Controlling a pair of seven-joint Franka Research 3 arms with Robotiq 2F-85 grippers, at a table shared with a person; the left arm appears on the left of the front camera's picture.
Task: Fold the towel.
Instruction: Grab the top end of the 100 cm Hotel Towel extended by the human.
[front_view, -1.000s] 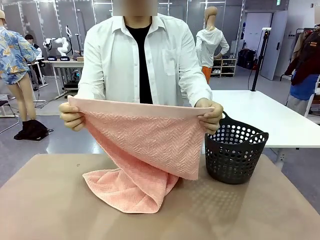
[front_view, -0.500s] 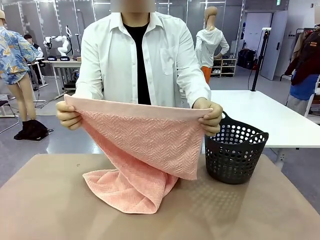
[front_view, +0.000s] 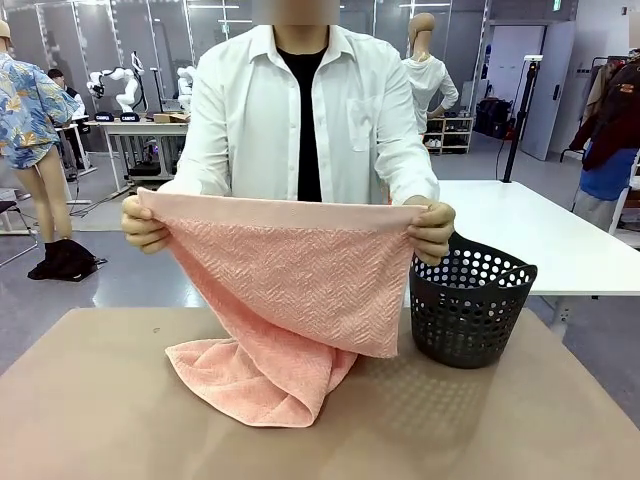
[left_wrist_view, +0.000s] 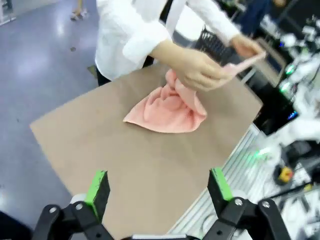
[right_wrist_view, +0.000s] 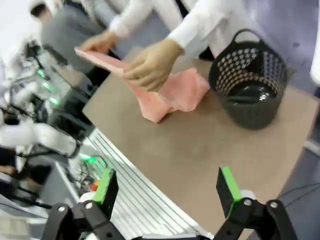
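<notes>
Across the table (front_view: 100, 400), beyond the gaping left gripper (left_wrist_view: 159, 182) and right gripper (right_wrist_view: 167, 180), a person's hands (front_view: 146, 225) stretch the towel (front_view: 290, 290) for folding.

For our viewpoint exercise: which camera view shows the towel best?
Front view: the towel is held up spread wide, weave clear, lower end heaped on the table. Left wrist view: mainly the heap, blurred. Right wrist view: edge-on, partly behind a hand.
</notes>
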